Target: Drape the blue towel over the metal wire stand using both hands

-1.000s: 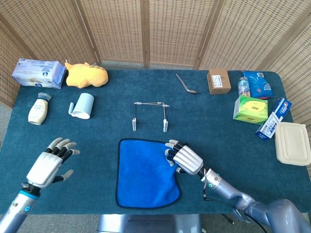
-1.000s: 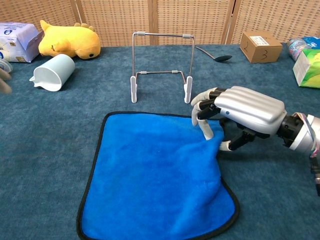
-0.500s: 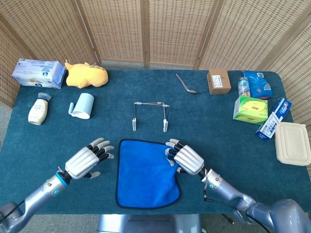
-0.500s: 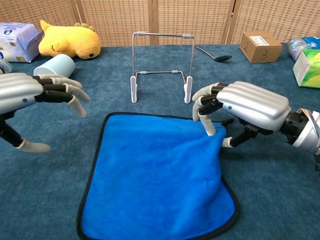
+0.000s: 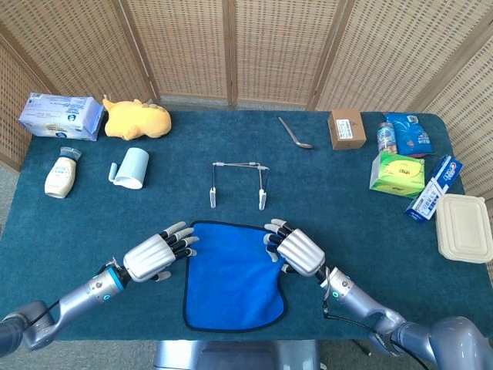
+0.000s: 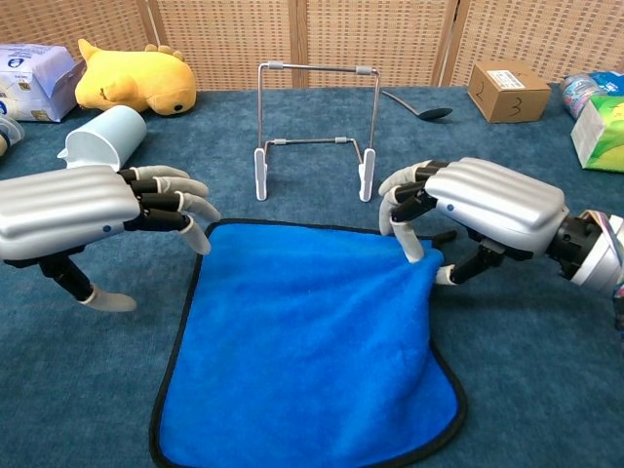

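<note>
**Both hands at the far corners of the towel**

The left hand (image 6: 88, 210) hovers at the far left corner of the towel (image 6: 302, 341). Its fingers are spread and slightly curled, the thumb below and apart, and they hold nothing yet. The towel lies flat on the table (image 5: 347, 208), just in front of the stand (image 6: 314, 127), so a short lift forward should bring it over the top bar. The right hand (image 6: 478, 210) is at the far right corner, fingers curled down on the raised edge; it seems to pinch the cloth with the thumb.

Plush toy (image 5: 137, 119), cup (image 5: 132, 167), spoon (image 5: 295, 133)
</note>
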